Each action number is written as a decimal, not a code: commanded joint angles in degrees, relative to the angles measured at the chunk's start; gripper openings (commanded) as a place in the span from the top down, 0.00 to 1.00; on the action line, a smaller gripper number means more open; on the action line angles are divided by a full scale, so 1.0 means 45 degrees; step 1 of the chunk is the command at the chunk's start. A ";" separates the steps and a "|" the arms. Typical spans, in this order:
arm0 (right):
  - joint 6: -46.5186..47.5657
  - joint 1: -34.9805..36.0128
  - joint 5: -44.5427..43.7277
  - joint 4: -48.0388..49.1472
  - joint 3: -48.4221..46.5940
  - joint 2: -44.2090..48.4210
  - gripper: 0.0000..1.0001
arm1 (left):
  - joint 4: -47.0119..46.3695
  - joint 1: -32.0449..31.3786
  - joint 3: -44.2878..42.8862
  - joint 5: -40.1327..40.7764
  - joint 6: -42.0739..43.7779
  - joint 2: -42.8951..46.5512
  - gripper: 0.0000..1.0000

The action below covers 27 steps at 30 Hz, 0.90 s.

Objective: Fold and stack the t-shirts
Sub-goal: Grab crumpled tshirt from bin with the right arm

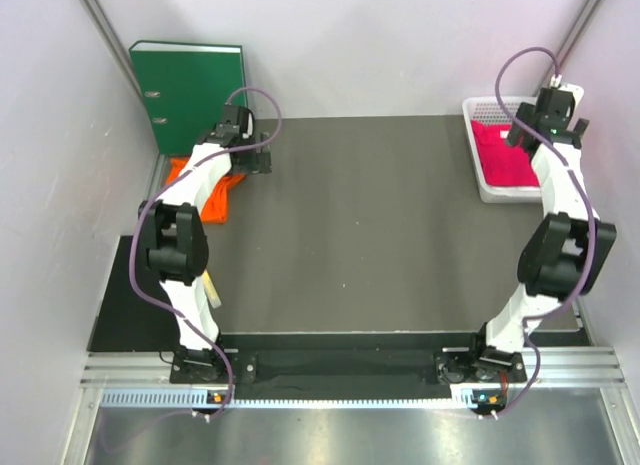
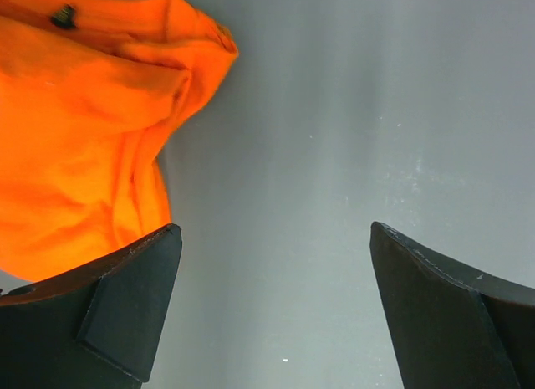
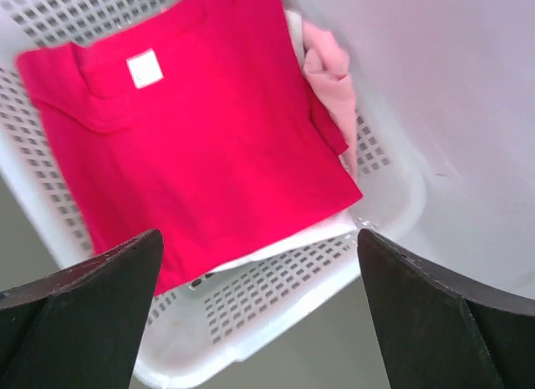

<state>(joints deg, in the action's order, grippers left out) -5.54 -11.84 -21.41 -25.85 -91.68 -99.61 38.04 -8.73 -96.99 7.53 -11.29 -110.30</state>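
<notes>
Two white robot arms are seen bent at dark elbow joints above the near edge of the dark grey table mat [image 1: 350, 225], each forearm stretched toward a far corner.

The left arm is folded sharply at its elbow and reached up toward the far-left corner, where the left gripper [image 1: 250, 150] is held above the mat. Its black fingers [image 2: 125, 305] are spread wide apart, and nothing is held between them. In the left wrist view, bare grey surface is seen between the fingers. The crumpled bright orange t-shirt [image 2: 75, 130] lies bunched just to one side, by one fingertip. From above, this shirt is partly hidden under the left forearm, at the mat's left edge. An upright green ring binder [image 1: 190, 90] is stood against the back wall behind it.

The right arm is extended along the right edge of the mat, its forearm ending at the far-right corner. The right gripper [image 1: 548, 120] is poised over a white perforated plastic basket [image 3: 276, 280]. Its fingers [image 3: 84, 305] are also parted fully, with nothing clasped. The crimson-pink t-shirt [image 3: 192, 155] lies folded flat inside the basket, its small white neck label [image 3: 144, 69] turned up. A pale pink cloth [image 3: 330, 71] is tucked beside it, and a white layer [image 3: 284, 243] is visible beneath its edge.
</notes>
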 commanded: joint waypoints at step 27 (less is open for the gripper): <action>-0.1523 -0.0983 0.3215 -0.2639 -0.3730 -0.5154 1.00 | 0.1253 0.0007 -0.1767 -0.0580 0.0243 -0.1250 0.01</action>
<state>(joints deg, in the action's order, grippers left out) -11.66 -16.51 -6.33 -39.40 -111.46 -126.89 43.11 -8.73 -102.50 4.95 -10.33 -115.18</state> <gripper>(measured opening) 0.012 0.989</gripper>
